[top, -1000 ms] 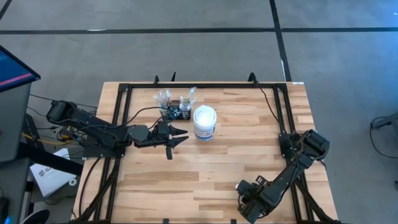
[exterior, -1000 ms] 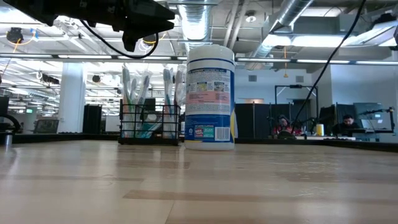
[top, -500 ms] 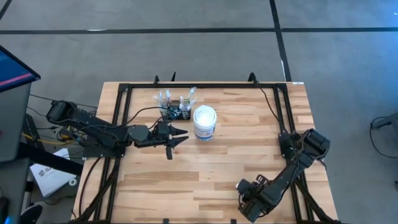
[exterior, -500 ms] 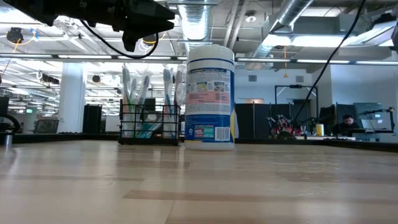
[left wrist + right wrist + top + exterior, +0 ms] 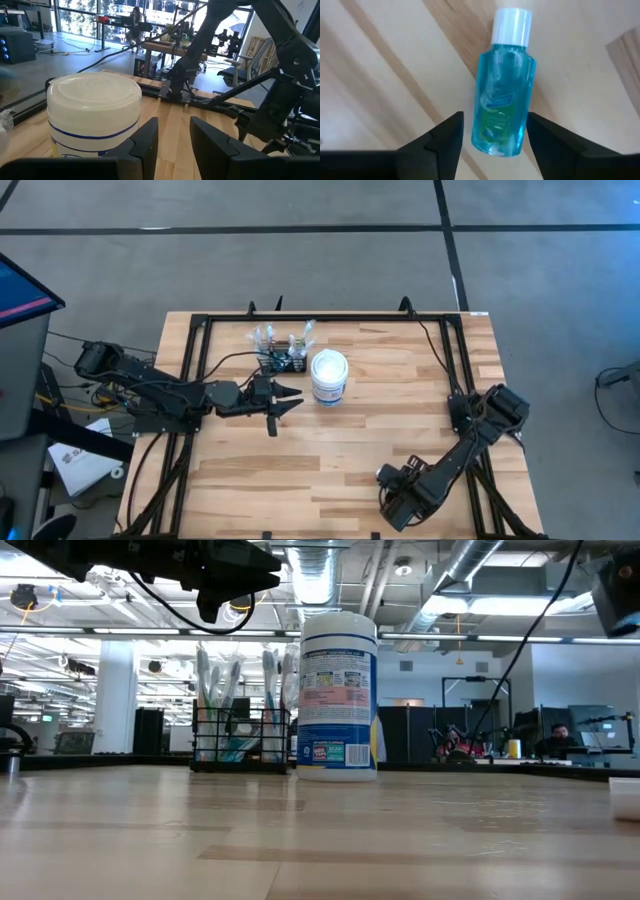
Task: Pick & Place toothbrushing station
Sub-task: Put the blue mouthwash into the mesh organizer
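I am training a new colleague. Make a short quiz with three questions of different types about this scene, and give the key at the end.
1. True or false: the white tub stands beside the black wire rack on the table.
2. Multiple choice: what lies on the wood between the open fingers of the right gripper?
A. a toothbrush
B. a blue bottle with a white cap
C. a sponge
3. Fill in: the left gripper hovers just to the left of the white ____ and holds nothing.

Key: 1 true; 2 B, the blue bottle; 3 tub.
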You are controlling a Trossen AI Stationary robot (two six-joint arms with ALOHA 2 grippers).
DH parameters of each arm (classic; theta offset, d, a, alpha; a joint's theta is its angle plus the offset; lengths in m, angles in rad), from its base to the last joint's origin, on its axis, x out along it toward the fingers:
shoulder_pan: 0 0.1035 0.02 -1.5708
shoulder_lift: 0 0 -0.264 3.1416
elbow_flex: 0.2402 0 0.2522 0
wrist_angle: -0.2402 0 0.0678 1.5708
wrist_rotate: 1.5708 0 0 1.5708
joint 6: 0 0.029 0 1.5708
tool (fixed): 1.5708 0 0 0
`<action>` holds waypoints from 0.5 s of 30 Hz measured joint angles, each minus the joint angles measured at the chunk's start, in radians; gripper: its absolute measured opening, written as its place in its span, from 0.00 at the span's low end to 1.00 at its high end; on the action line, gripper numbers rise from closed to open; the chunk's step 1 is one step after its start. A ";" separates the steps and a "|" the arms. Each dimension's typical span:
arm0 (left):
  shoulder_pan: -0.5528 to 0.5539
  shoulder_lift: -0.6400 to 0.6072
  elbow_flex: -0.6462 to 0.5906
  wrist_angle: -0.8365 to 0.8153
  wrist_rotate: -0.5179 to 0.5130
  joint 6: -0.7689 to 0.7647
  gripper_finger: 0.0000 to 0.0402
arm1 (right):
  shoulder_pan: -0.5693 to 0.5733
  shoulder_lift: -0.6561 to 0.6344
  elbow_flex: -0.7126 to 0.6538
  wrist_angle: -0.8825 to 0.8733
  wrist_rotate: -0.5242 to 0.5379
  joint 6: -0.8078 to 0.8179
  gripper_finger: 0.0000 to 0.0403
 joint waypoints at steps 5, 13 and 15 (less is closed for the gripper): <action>0.000 0.000 0.000 0.000 0.001 0.000 0.27 | -0.021 -0.003 0.035 -0.011 -0.001 -0.041 0.52; 0.000 0.000 0.000 0.000 0.001 0.000 0.27 | -0.027 -0.003 0.046 -0.020 -0.001 -0.043 0.52; 0.000 0.000 0.000 0.000 0.001 0.000 0.27 | -0.030 -0.003 0.046 -0.025 -0.001 -0.043 0.52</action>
